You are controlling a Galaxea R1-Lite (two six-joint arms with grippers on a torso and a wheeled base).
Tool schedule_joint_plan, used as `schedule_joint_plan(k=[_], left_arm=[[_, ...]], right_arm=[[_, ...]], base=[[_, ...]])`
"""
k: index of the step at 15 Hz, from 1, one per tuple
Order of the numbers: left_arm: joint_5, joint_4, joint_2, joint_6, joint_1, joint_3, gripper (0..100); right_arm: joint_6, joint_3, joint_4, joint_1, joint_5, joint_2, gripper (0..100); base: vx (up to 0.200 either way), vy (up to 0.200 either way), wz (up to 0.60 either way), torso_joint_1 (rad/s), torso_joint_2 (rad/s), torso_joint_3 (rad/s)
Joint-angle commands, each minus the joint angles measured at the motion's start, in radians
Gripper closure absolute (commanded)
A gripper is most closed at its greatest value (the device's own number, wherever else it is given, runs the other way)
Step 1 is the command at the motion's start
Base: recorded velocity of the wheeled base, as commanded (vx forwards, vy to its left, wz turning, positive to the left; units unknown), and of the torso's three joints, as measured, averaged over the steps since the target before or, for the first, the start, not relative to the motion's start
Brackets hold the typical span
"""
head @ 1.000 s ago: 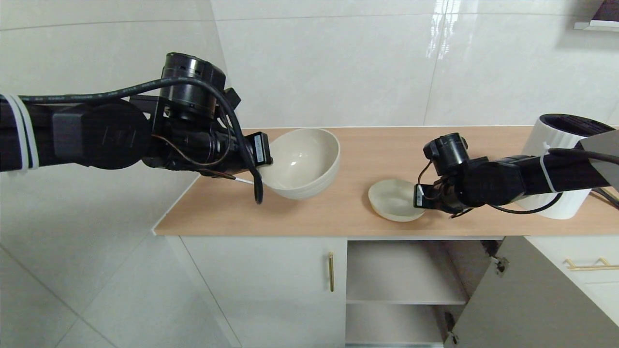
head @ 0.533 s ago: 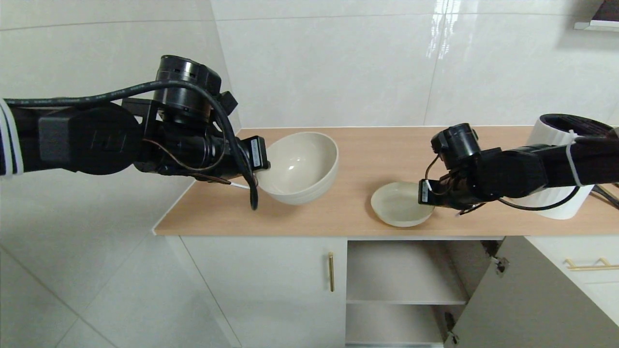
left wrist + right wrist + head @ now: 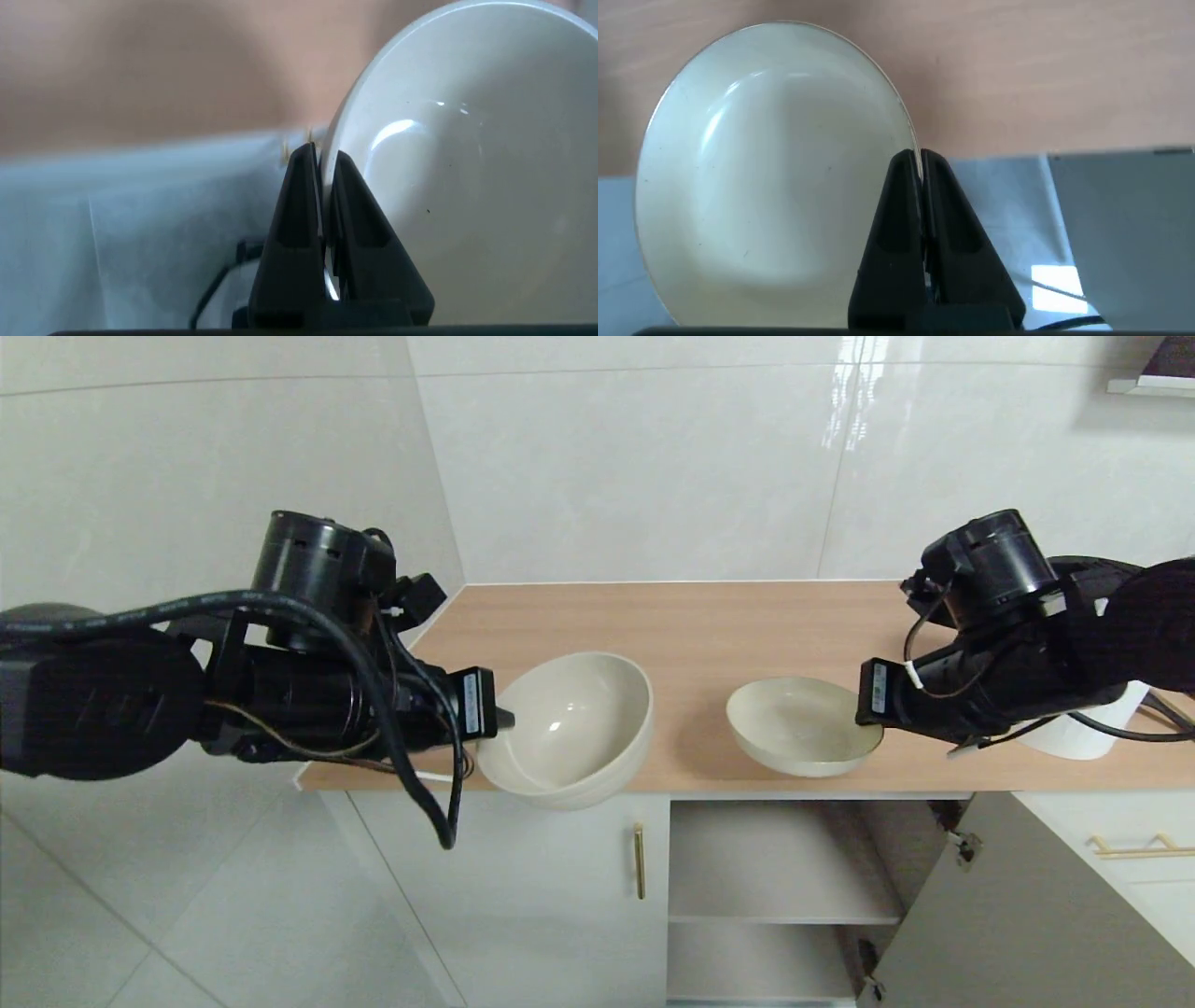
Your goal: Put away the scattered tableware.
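1. The rim of the large bowl point(image 3: 569, 728) is pinched by the left gripper point(image 3: 499, 717). In the left wrist view its fingers point(image 3: 301, 201) are seen closed on the thin wall, one inside and one outside.
2. The rim of the small bowl point(image 3: 803, 726) is clamped in the same way by the right gripper point(image 3: 864, 705), on the side nearest that arm.
3. Both bowls are held open side up at the front edge of the countertop point(image 3: 709, 616). The large bowl is tipped toward its gripper and overhangs the edge.
4. The open cabinet shelf point(image 3: 775, 887) lies below the counter, directly under the small bowl. The large bowl hangs to the left of that opening, over the closed door with the brass handle point(image 3: 639, 861).
5. The right arm is therefore judged the nearer. For it, a descent followed by a push inward is called for; for the left, a sideways shift as well.
6. The open door point(image 3: 1008, 915) stands just right of the opening and could be caught by the right arm.
7. The back of the shelf is hidden. Whether the small bowl's base clears the counter cannot be settled.
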Motion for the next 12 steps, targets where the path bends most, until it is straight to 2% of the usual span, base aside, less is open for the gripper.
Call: schedule_joint_plan(k=[1, 3, 5, 6, 10, 12], left_arm=[[0.0, -0.089, -0.073, -0.019, -0.002, 0.145, 100], [0.002, -0.167, -0.099, -0.019, -0.015, 0.234, 100], [0.002, -0.172, -0.093, -0.021, -0.03, 0.267, 100], [0.002, -0.172, -0.084, -0.021, -0.03, 0.267, 100], [0.002, -0.173, -0.062, -0.021, -0.032, 0.265, 100], [0.002, -0.175, -0.062, -0.018, -0.032, 0.265, 100]], right_arm=[[-0.002, 0.091, -0.001, 0.027, -0.002, -0.102, 100], [0.004, 0.145, 0.004, 0.053, 0.001, -0.142, 100], [0.001, 0.225, -0.001, 0.053, 0.031, -0.15, 100], [-0.002, 0.245, -0.002, 0.053, 0.031, -0.147, 100], [-0.008, 0.254, -0.002, 0.053, 0.026, -0.102, 100], [-0.008, 0.257, -0.014, 0.052, 0.024, -0.081, 100]], base=[[0.0, 0.0, 0.0, 0.0, 0.0, 0.0], [0.0, 0.0, 0.0, 0.0, 0.0, 0.0], [0.0, 0.0, 0.0, 0.0, 0.0, 0.0], [0.0, 0.0, 0.0, 0.0, 0.0, 0.0], [-0.2, 0.0, 0.0, 0.007, 0.0, -0.001], [0.0, 0.0, 0.0, 0.0, 0.0, 0.0]])
